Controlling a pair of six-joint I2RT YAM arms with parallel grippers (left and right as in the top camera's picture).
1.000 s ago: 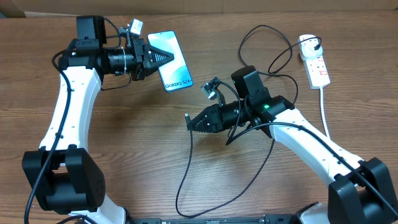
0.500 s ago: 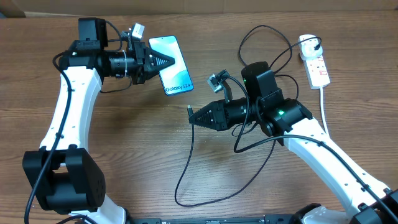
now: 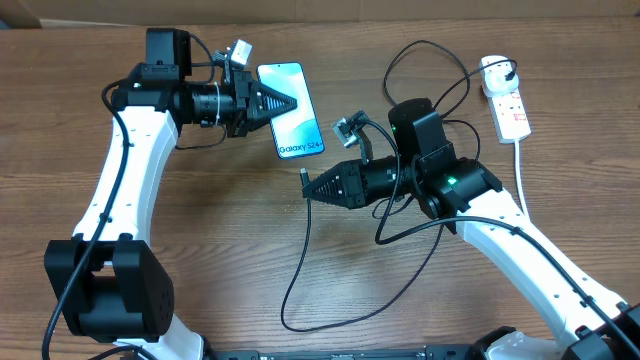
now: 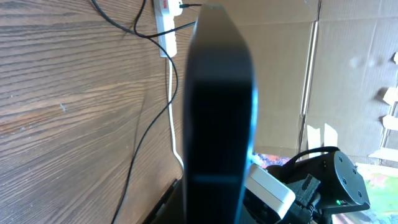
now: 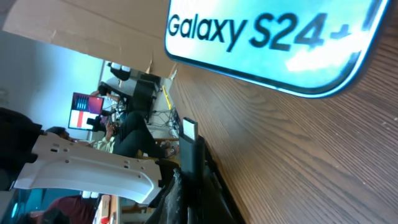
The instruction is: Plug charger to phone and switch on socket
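Blue phone (image 3: pixel 306 126), "Galaxy S24+", black charger (image 5: pixel 189 140)

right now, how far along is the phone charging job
Done: the left gripper holds the phone, and the right gripper holds the charger plug. In hand: the plug is near the phone's bottom edge, not yet in. Left: plug it in, then switch on the socket, which neither gripper is near.

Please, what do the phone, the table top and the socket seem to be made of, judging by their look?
Phone: probably a glass front, glossy; the screen looks smooth and bright, with a dark rounded frame. Table: wood or wood-look laminate, matt; brown grain lines run across it. Socket: likely hard white plastic, smooth; its corners are rounded.
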